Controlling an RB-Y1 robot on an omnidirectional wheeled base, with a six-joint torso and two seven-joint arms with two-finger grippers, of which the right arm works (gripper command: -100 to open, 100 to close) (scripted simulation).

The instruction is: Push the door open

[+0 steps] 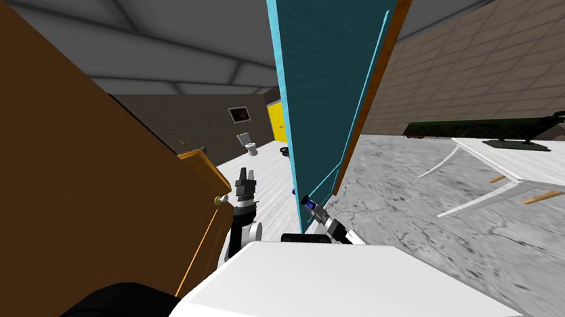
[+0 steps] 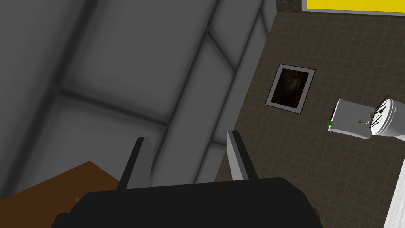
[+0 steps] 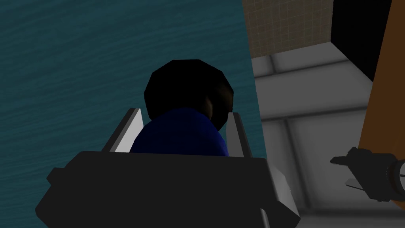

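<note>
A teal door [image 1: 329, 58] stands edge-on in front of me, its face also in the right wrist view [image 3: 99, 59]. Low on it is a dark blue knob [image 3: 182, 134] on a black round plate [image 3: 188, 83]. My right gripper [image 3: 184, 113] is at this knob [image 1: 305, 199], its fingers spread wide on either side of it. To the left my left gripper [image 1: 246, 175] is raised and open with nothing between its fingers [image 2: 188, 136], beside a brown door [image 1: 36, 165] with a brass knob [image 1: 218, 201].
Beyond the gap between the two doors lies a room with a white toilet [image 1: 251, 145], a framed picture [image 2: 290, 89] and a yellow door [image 1: 277, 121]. To the right a white table [image 1: 548, 166] stands on grey marbled floor [image 1: 420, 230].
</note>
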